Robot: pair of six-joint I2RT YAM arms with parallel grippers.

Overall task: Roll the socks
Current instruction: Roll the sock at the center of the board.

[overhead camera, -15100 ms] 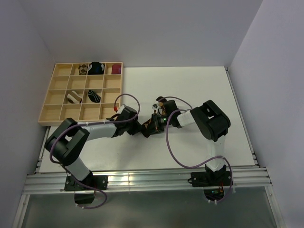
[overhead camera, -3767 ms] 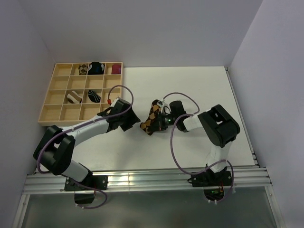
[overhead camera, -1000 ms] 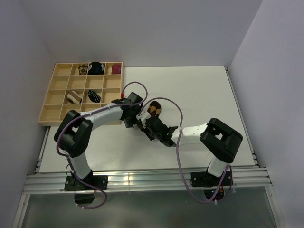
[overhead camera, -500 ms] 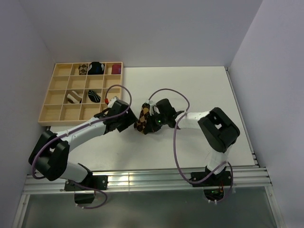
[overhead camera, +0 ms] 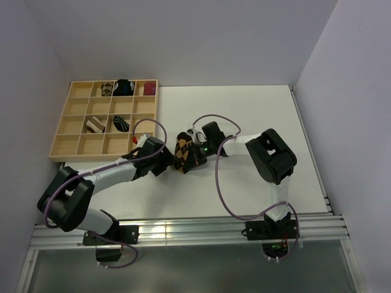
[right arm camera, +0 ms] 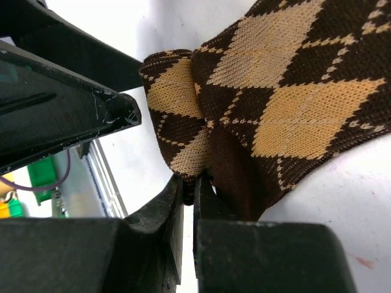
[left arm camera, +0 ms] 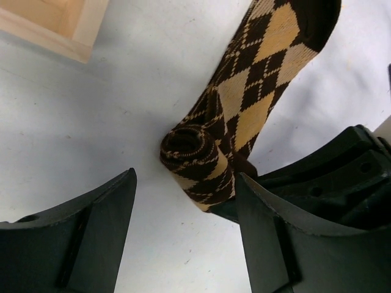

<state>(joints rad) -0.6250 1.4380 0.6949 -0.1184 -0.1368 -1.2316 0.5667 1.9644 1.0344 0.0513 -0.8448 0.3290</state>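
Note:
The brown-and-tan argyle sock [overhead camera: 182, 150] lies on the white table between my two grippers, one end curled into a small roll [left arm camera: 194, 163]. My right gripper [overhead camera: 194, 152] is shut on the sock's edge beside the roll; the wrist view shows its jaws [right arm camera: 194, 183] pinching the fabric. My left gripper [overhead camera: 168, 160] is open, and its fingers [left arm camera: 91, 232] straddle bare table just short of the roll without touching it. The brown-and-cream striped sock [overhead camera: 95, 126] and the black thin-striped sock [overhead camera: 121, 123] sit rolled in cells of the wooden tray [overhead camera: 73, 143].
The tray stands at the far left; its back row holds an argyle bundle [overhead camera: 107, 89], a black-and-blue bundle [overhead camera: 124, 87] and a maroon bundle [overhead camera: 149, 89]. A tray corner [left arm camera: 61, 30] shows in the left wrist view. Walls enclose the table on three sides.
The left gripper has shifted slightly left over the last half second. The right gripper still grips the sock, and the left gripper has opened wider.

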